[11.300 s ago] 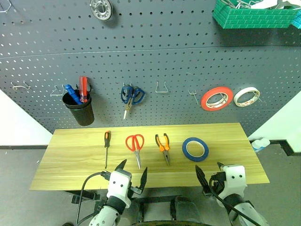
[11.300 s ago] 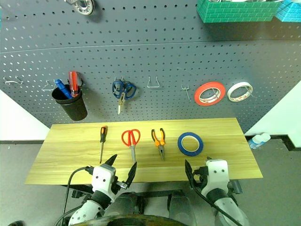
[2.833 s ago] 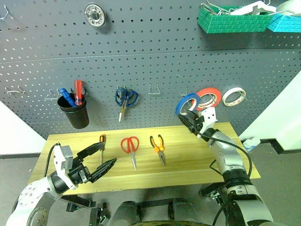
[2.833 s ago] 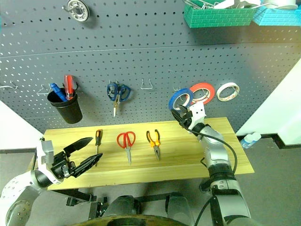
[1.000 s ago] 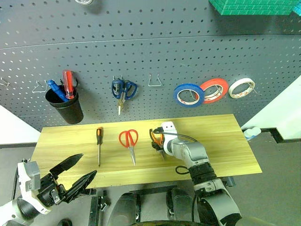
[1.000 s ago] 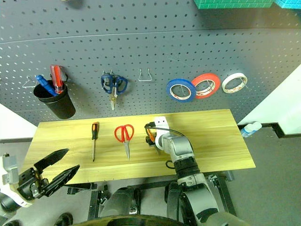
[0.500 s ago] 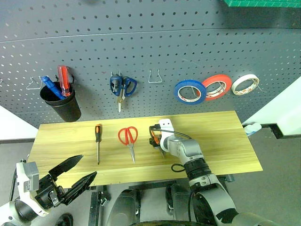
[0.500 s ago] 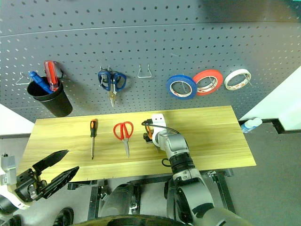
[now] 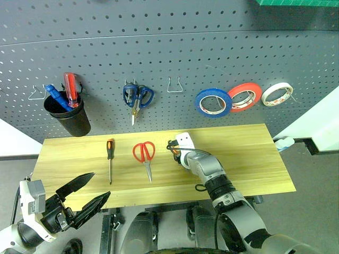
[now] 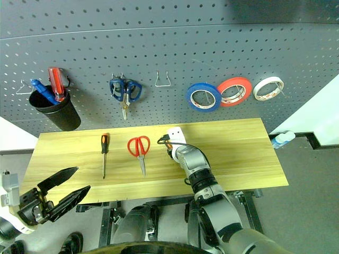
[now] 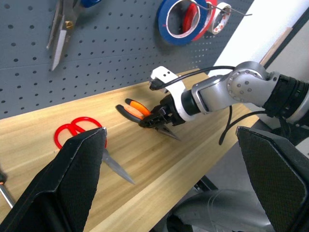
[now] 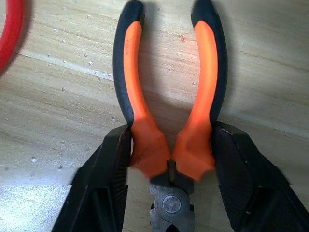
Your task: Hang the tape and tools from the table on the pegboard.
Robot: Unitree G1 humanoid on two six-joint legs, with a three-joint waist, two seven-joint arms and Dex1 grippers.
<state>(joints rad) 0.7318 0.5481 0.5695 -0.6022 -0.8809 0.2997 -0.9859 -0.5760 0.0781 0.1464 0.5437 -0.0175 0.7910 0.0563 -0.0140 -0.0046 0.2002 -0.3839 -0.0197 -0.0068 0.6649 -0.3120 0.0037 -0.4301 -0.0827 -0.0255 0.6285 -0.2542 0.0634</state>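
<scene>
The blue tape (image 9: pixel 212 102) hangs on a hook of the dark grey pegboard (image 9: pixel 159 53). On the wooden table (image 9: pixel 249 153) lie the slim screwdriver (image 9: pixel 110 159), the red-handled scissors (image 9: pixel 144 153) and the pliers (image 12: pixel 198 96). My right gripper (image 9: pixel 177 151) points down at the pliers. Its black fingers (image 12: pixel 111 174) press against the orange handles from both sides, just above the pivot, so it is shut on them. The pliers still lie flat on the wood. My left gripper (image 9: pixel 100 184) hovers open in front of the table's near left edge, holding nothing.
A black cup (image 9: pixel 68 114) with thick red and blue screwdrivers hangs at the left of the pegboard, with blue-handled scissors (image 9: pixel 136 98) and a bare wire hook (image 9: pixel 175 87) beside it. A red-orange roll (image 9: pixel 244 97) and a white roll (image 9: pixel 277 93) hang right of the blue tape.
My right gripper's fingers have closed in from wide open onto the pliers' handles. The left arm has risen and moved sideways.
</scene>
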